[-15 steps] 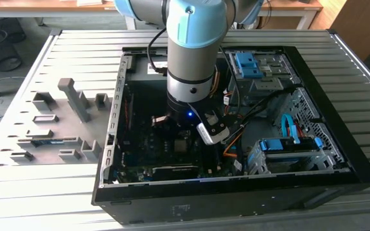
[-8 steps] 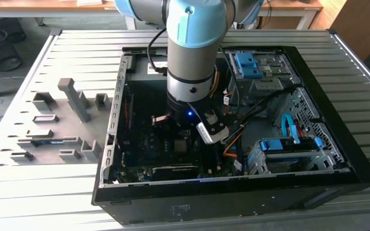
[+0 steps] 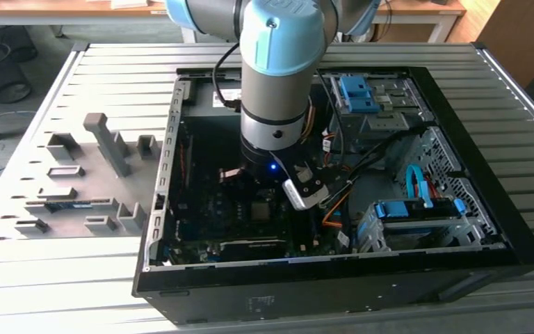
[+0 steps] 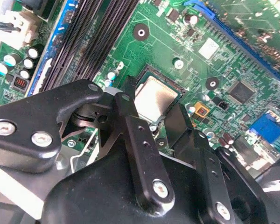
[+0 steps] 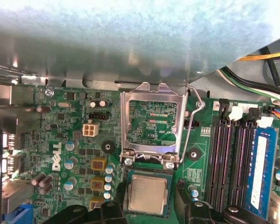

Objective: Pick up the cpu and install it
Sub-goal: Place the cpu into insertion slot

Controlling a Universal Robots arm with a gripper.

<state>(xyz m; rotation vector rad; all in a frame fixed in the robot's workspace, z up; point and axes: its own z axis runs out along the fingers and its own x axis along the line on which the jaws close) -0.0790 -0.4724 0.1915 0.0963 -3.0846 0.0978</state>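
The cpu (image 5: 148,193) is a small silver-grey square lying flat in its socket on the green motherboard (image 5: 65,135). In both wrist views my gripper (image 5: 149,192) straddles it, open, one black fingertip (image 5: 119,190) on each side with a small gap to the chip's edges. The socket's metal frame (image 5: 151,122) stands hinged open just beyond the chip. From the second wrist view the cpu (image 4: 155,97) shows between the fingertips (image 4: 129,83) of the gripper (image 4: 154,98). In the exterior view the arm (image 3: 272,132) reaches down into the computer case (image 3: 489,209), above the cpu (image 3: 263,211).
Long black memory slots (image 5: 233,158) run beside the socket, one holding a blue-labelled module (image 5: 261,168). The case's metal wall (image 5: 130,42) rises close behind the open frame. Cables (image 3: 378,156) and blue drive bays (image 3: 416,209) fill the case's right. A grey fixture plate (image 3: 81,181) lies at the exterior view's left.
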